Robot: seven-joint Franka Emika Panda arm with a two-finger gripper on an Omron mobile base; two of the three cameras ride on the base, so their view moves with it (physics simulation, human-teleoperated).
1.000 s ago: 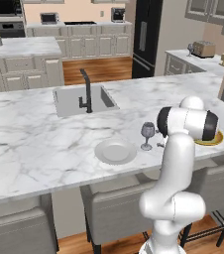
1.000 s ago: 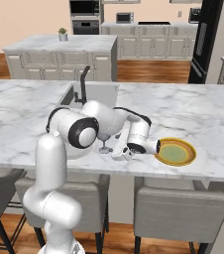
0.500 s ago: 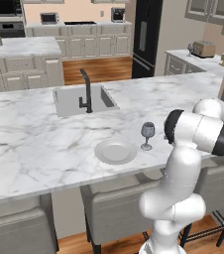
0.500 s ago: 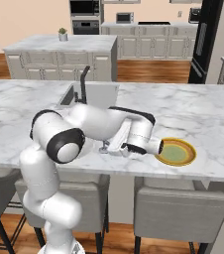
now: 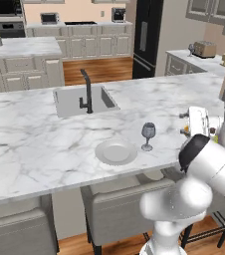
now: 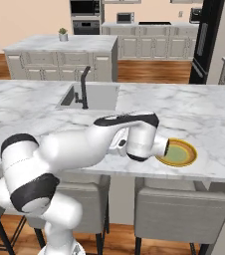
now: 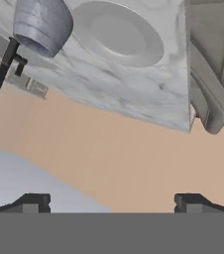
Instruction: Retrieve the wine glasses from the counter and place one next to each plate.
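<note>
- Looking over the island [image 5: 30, 144], I am seeing one wine glass [image 5: 148, 135] standing upright just beside the white plate [image 5: 116, 152], so that setting looks served.
- I am carrying nothing: the gripper [image 7: 112, 201] is spread wide, its fingertips [image 7: 32, 201] well apart with only air between them.
- I am reading the yellow-rimmed plate [image 6: 178, 152] as lacking its glass; I judge the second glass to be the one sitting near the toaster [image 5: 204, 49] on the far counter [image 5: 194, 59], too small to confirm.

smoky grey stemmed wine glass [image 5: 148, 135] upright on marble table [image 5: 30, 144], just right of plain white plate [image 5: 115, 152], yellow-rimmed plate [image 6: 178, 152] with greenish centre farther right near table edge
</note>
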